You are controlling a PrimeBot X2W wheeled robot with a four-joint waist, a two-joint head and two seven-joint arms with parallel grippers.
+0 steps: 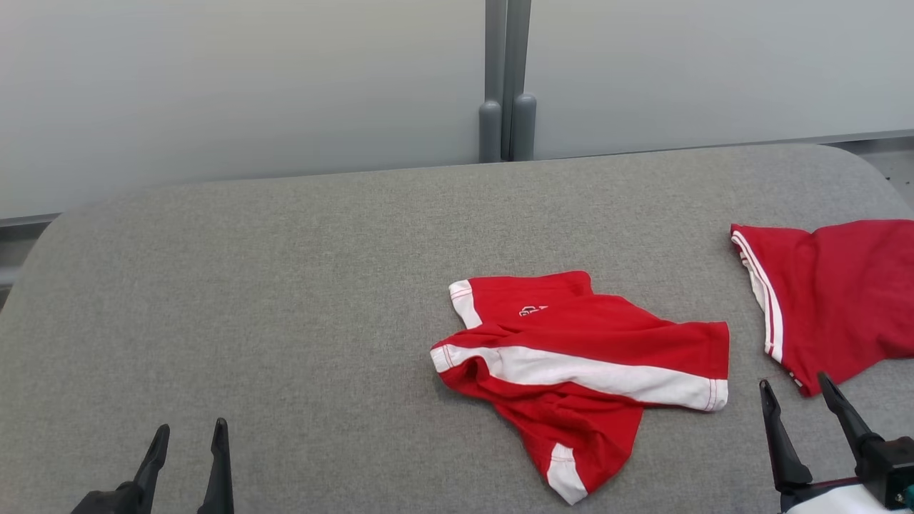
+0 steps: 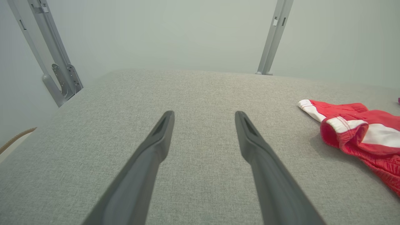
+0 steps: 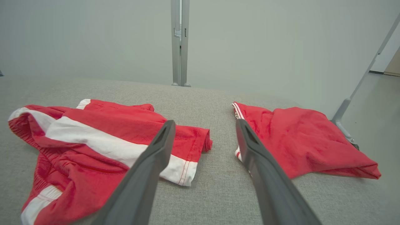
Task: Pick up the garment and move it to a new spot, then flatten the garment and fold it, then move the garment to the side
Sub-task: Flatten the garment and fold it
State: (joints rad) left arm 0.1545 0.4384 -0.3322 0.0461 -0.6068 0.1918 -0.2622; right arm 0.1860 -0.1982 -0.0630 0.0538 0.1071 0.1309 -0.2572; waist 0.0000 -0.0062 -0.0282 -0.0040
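Head view, left to right: left gripper point(image 1: 191, 426), fingers spread and empty, low over bare table point(image 1: 285, 285); garment point(image 1: 585, 357), crumpled near the table's centre, its white band and long axis running across the robot from left to right; right gripper point(image 1: 795, 382), fingers likewise spread and empty, near the garment's right hem; second garment point(image 1: 835, 300), cut by the frame edge. The garment lies ahead and to the left of the right gripper, which is much the nearer; the left gripper is well apart from it. Left wrist view has the garment's rolled left end point(image 2: 343, 125) at its right margin. Right wrist view adds what the head view cuts off, the second garment point(image 3: 300, 143) whole; its fingers point at the bare strip between the two garments
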